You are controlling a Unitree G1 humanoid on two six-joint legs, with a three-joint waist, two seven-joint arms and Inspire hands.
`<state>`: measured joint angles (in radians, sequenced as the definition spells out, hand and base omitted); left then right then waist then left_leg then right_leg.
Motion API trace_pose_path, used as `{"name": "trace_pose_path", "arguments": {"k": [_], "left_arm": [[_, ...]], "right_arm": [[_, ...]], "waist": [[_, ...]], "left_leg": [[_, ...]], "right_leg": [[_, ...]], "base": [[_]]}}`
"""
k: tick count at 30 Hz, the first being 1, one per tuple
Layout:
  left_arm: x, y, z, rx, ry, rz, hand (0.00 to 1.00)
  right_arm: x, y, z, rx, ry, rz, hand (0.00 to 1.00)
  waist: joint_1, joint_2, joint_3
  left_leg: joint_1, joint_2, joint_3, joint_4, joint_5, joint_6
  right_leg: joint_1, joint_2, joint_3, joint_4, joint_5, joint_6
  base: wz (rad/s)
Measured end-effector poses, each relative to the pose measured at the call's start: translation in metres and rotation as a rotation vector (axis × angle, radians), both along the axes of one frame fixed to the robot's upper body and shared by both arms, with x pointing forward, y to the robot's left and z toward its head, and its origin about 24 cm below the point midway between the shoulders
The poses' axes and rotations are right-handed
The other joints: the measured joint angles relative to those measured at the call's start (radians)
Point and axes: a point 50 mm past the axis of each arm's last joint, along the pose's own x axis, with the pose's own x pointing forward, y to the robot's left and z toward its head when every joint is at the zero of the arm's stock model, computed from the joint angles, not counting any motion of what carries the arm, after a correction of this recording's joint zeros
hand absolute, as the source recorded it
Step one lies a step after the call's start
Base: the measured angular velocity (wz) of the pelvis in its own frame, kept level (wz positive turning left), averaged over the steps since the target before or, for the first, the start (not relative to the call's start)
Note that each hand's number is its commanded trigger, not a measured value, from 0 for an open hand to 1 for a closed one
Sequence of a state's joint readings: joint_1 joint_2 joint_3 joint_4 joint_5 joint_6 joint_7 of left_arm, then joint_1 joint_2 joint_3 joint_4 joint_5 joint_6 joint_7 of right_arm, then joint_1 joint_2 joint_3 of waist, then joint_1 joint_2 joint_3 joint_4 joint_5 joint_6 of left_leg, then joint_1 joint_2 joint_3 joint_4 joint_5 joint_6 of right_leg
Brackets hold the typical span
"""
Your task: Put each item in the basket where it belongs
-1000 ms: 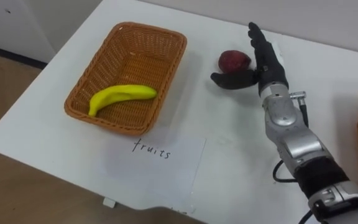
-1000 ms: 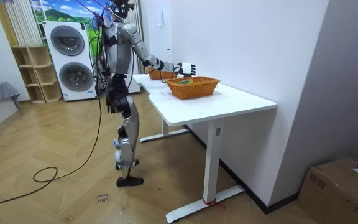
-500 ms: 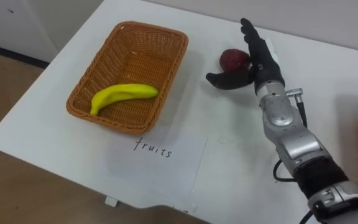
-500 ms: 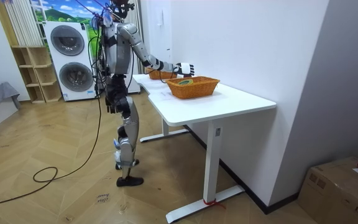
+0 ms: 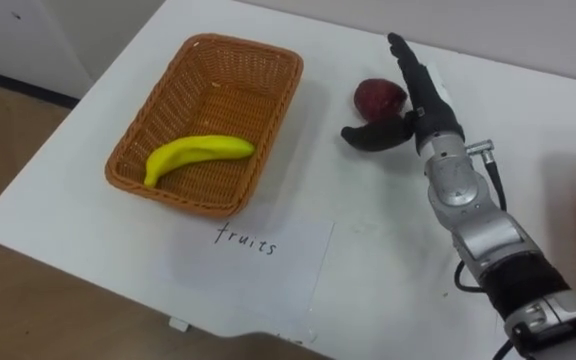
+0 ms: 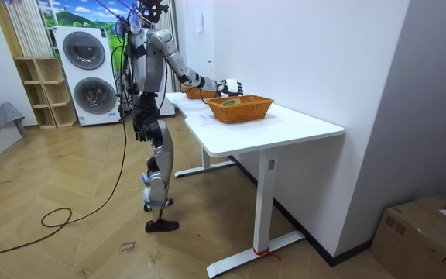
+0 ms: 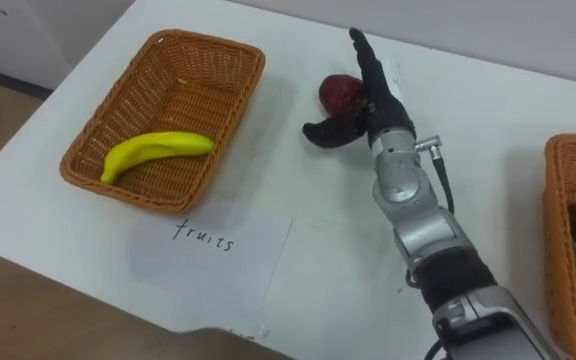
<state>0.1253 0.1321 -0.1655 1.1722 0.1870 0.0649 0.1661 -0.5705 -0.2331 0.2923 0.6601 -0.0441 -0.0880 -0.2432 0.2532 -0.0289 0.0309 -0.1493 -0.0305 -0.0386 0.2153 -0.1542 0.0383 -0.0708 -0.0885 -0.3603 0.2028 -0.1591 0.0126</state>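
A dark red fruit (image 5: 378, 97) lies on the white table (image 5: 368, 250), to the right of the fruit basket. My right hand (image 5: 423, 100) stands open on edge just right of this fruit, fingers straight and pointing away, thumb (image 5: 373, 135) stretched along the table in front of it. In the right eye view the same hand (image 7: 376, 95) is close against the fruit (image 7: 336, 92); I cannot tell whether they touch. A yellow banana (image 5: 196, 155) lies in the wicker fruit basket (image 5: 128, 180). My left hand (image 6: 139, 124) hangs by my hip in the room view.
A paper label (image 5: 253, 250) lies on the table in front of the fruit basket. A second wicker basket (image 7: 558, 250) with some items inside stands at the table's right. I stand at the table's long side; washing machines (image 6: 91, 74) are behind me.
My right hand has shifted slightly to the right, so the thumb now lies a little further right in front of the fruit. The fruit, banana and baskets have not moved.
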Motion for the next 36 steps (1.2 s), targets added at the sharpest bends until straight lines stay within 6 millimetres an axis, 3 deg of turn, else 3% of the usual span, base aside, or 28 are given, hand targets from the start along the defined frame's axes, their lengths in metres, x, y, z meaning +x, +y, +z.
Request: {"name": "trace_pose_path", "arguments": {"k": [6,27,36], "left_arm": [[-0.002,0.002,0.0,0.004,0.007,0.001,0.0],[-0.002,0.0,-0.001,0.01,0.035,-0.032,0.0],[-0.001,-0.001,-0.001,0.005,0.028,-0.044,0.0]], "right_arm": [[0.0,0.0,-0.001,0.003,0.005,0.003,0.0],[0.004,-0.009,-0.014,0.048,0.129,0.012,0.0],[0.003,-0.012,-0.017,0.049,0.129,0.031,0.0]], "waist": [[-0.002,-0.013,0.0077],[0.001,-0.011,0.0035],[0.002,0.002,-0.0006]], "left_leg": [[-0.01,0.0,-0.002,0.006,0.0,0.0],[-0.03,0.0,-0.003,0.023,0.0,0.0],[-0.03,0.0,-0.003,0.023,0.0,0.0]], "right_leg": [[-0.004,0.0,-0.003,0.002,0.0,0.0],[-0.017,0.001,-0.001,0.005,0.0,0.0],[-0.018,0.001,0.0,0.005,0.001,-0.001]], "base": [[0.02],[0.0],[0.0]]}}
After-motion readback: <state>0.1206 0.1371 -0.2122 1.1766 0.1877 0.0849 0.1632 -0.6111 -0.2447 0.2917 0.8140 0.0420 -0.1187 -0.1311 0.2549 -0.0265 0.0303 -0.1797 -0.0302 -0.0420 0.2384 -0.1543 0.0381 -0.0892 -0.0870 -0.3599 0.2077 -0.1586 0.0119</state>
